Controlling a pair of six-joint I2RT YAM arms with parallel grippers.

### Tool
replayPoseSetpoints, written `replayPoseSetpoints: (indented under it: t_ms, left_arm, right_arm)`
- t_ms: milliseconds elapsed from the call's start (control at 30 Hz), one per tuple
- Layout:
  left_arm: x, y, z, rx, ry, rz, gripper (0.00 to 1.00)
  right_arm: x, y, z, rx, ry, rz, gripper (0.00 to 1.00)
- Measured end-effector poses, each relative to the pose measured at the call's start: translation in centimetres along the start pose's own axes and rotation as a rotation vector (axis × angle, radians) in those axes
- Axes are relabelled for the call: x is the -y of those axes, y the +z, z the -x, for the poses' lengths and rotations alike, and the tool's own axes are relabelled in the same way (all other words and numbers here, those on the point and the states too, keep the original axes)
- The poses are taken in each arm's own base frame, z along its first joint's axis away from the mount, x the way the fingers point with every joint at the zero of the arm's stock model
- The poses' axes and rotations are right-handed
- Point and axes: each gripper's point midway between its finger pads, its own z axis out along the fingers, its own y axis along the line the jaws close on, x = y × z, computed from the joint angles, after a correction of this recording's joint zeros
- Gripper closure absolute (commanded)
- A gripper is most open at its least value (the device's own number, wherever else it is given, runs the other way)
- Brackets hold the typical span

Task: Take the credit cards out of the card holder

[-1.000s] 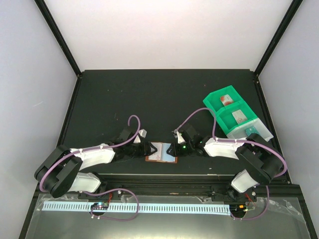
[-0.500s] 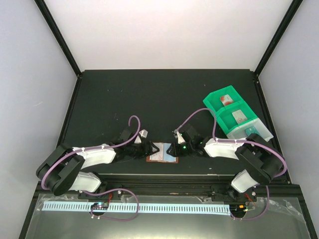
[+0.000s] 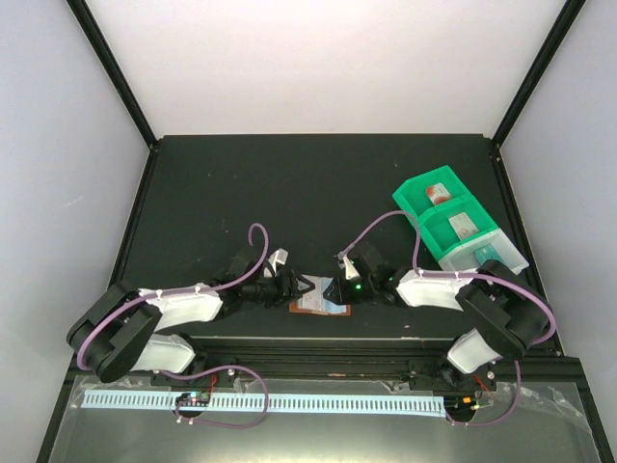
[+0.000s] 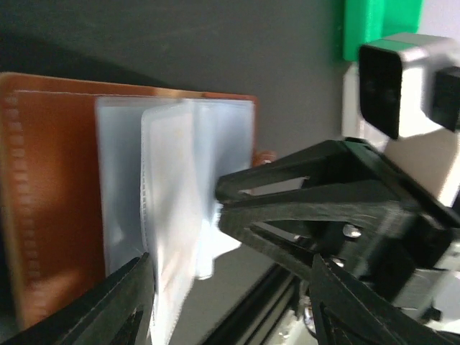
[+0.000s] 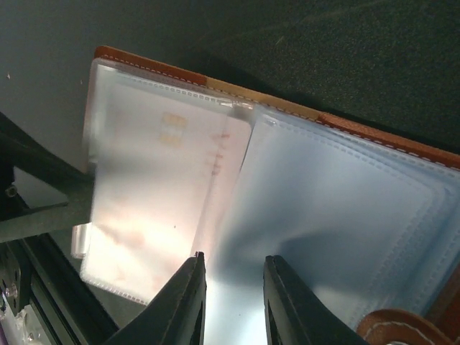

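Top external view: the card holder (image 3: pixel 316 305) lies open on the bench (image 3: pixel 289 183) right at the near edge, hemmed in by both arms, with the green tray (image 3: pixel 453 231) well apart on the right. Over to the left wrist camera: the left pincer (image 4: pixel 231 269) is spread wide with nothing in it, one finger just beside the loose pale sleeves (image 4: pixel 169 187). Right wrist camera now: the right pincer (image 5: pixel 233 287) has its fingers only narrowly parted over the sleeves, and I cannot tell whether they nip a leaf or merely hover. One of the credit cards (image 5: pixel 169 172), white with reddish marks, sits inside the left-hand sleeve, not yet out. The step looks like getting at that card. The sound way, I'd say, is for one pincer to pin the holder flat while the other takes the card's exposed edge and slides it along the pocket, so the floppy plastic doesn't lift with it. Trouble spots: the sleeve mouth is blurred, any second card is hidden under the glossy leaves, and the contents of the tray's compartments are too small to name.
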Motion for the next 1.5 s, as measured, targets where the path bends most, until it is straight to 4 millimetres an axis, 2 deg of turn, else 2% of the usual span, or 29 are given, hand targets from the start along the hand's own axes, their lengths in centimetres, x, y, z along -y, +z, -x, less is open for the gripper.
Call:
replayPoseSetpoints:
  t_ms: [267,467,633,800,900,967,1200,1267,1400,1500]
  left_arm:
    - [3.5,-1.0,-0.3,0.010,0.039,-0.104,0.37]
    - [3.9,-0.5,-1.0,-0.016,0.042,-0.114,0.37]
    - [4.3,1.1,-1.5,-0.061,0.051,-0.103,0.37]
    - [6.2,1.9,-1.7,-0.081,0.087,-0.130,0.37]
    - [7.0,2.0,-1.6,-0.079,0.103,-0.151,0.39]
    - [7.0,2.1,-1.7,-0.080,0.108,-0.151,0.44]
    - [6.6,1.4,-1.4,-0.044,0.143,-0.114,0.49]
    - [6.4,1.0,-1.1,-0.026,0.157,-0.095,0.52]
    - [4.7,0.8,-0.4,-0.004,0.159,-0.030,0.60]
    - [3.5,0.8,0.1,0.007,0.157,0.013,0.61]
  right_arm:
    - [0.1,-0.1,-0.1,0.013,-0.006,0.007,0.77]
    - [0.3,-0.7,-0.5,0.027,-0.007,0.009,0.76]
    - [-0.4,-2.3,0.2,0.079,-0.023,0.013,0.72]
    - [-1.3,-4.9,1.4,0.177,-0.050,0.009,0.70]
    - [-1.0,-6.5,2.1,0.237,-0.063,-0.035,0.70]
    - [-0.7,-7.1,2.2,0.258,-0.068,-0.060,0.70]
    - [-0.4,-7.7,2.4,0.271,-0.076,-0.096,0.74]
    - [-0.3,-7.4,2.4,0.259,-0.073,-0.098,0.78]
    - [-0.1,-5.9,1.7,0.194,-0.058,-0.086,0.83]
    - [-0.1,-4.8,1.6,0.154,-0.048,-0.083,0.84]
